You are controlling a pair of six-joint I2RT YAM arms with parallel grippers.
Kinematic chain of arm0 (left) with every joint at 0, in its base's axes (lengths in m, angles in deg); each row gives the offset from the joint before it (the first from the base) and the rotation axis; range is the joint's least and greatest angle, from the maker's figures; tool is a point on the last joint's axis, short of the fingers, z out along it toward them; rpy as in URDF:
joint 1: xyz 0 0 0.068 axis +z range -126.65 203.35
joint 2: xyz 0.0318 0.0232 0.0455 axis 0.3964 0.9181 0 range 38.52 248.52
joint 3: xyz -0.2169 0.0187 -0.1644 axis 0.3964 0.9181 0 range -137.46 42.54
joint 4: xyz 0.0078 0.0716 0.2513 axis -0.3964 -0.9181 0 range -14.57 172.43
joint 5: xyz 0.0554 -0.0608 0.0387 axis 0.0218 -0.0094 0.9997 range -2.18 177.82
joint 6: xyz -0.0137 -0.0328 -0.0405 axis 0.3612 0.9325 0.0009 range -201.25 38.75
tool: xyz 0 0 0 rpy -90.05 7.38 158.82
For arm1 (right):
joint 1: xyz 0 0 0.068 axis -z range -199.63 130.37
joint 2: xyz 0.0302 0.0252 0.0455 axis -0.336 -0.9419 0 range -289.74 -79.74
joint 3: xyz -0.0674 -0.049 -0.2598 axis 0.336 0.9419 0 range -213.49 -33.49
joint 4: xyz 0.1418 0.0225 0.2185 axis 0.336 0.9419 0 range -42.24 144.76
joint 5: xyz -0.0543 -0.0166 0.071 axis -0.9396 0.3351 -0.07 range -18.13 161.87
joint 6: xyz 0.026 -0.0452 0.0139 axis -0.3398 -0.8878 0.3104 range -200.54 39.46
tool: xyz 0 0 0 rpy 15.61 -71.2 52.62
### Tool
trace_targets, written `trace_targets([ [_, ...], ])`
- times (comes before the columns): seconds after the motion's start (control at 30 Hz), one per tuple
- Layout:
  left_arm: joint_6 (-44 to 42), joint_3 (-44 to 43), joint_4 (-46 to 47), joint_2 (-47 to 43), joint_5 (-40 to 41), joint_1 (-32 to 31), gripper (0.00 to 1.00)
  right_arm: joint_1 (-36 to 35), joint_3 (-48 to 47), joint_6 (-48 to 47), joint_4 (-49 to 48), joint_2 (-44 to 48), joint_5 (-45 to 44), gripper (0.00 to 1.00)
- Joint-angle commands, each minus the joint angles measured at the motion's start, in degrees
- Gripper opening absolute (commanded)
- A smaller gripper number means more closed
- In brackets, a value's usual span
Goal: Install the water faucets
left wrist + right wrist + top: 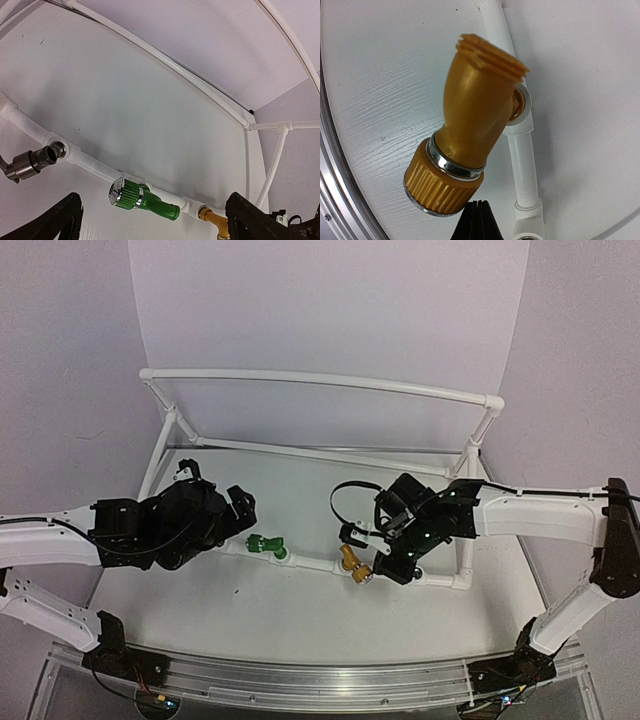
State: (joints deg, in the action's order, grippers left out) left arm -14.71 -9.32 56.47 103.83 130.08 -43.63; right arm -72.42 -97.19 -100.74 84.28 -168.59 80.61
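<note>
The bright green faucet (267, 545) sits in a socket of the white pipe frame's front pipe (320, 565). In the left wrist view the green faucet (142, 197) lies below the middle of that pipe (90, 162), and the dark grey faucet (30, 162) sits in a socket at the left. In the top view the left arm hides the grey one. The brass-gold faucet (353, 562) sits in a socket further right and fills the right wrist view (465, 130). My left gripper (238, 512) is open and empty, behind the green faucet. My right gripper (478, 220) is shut, with its tips just under the gold faucet's ribbed knob.
The white pipe frame has a raised back rail (320, 380) and side legs (470, 455) around the white table surface. A black cable (345, 495) loops beside the right wrist. An aluminium rail (300, 680) runs along the near edge.
</note>
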Motion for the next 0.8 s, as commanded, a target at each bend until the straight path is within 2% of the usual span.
trace_targets([
  [0.0, 0.32, -0.32, 0.52, -0.27, 1.74, -0.13, 1.00, -2.94, -1.07, 2.27, -1.98, -0.95, 3.91, 0.00],
  [0.2, -0.20, -0.83, 0.63, 0.05, 1.77, -0.13, 1.00, -4.94, -0.03, 3.66, -3.44, -1.93, 3.53, 0.00],
  [0.33, -0.96, -0.98, 0.65, 0.59, 1.24, -0.15, 1.00, -4.88, 1.29, 2.89, -3.62, -1.70, 0.09, 0.01],
  [0.37, -0.97, -1.21, 0.07, 0.84, 1.09, -0.17, 1.00, -4.87, 1.12, 1.94, -3.33, -0.88, -1.11, 0.07],
  [0.43, -0.98, -1.77, -0.95, 1.26, 0.70, -0.14, 1.00, -4.84, 0.28, -3.56, -1.85, 2.12, -3.05, 0.30],
  [0.5, -0.98, -2.02, -1.43, 1.53, 0.55, -0.09, 1.00, -4.86, -0.75, -14.26, 0.55, 5.36, -5.95, 0.60],
  [0.57, -1.04, -2.15, -1.46, 1.72, 0.39, -0.14, 1.00, -4.81, -2.09, -24.24, 3.66, 7.06, -10.11, 0.82],
  [0.67, -1.15, -2.28, -1.58, 1.70, 0.36, -0.16, 1.00, -4.86, -5.58, -38.45, 7.87, 7.67, -13.02, 0.94],
  [0.77, -1.03, -2.29, -1.93, 1.23, 0.12, -0.15, 1.00, -4.87, -10.31, -51.74, 10.75, 7.82, -9.42, 0.98],
])
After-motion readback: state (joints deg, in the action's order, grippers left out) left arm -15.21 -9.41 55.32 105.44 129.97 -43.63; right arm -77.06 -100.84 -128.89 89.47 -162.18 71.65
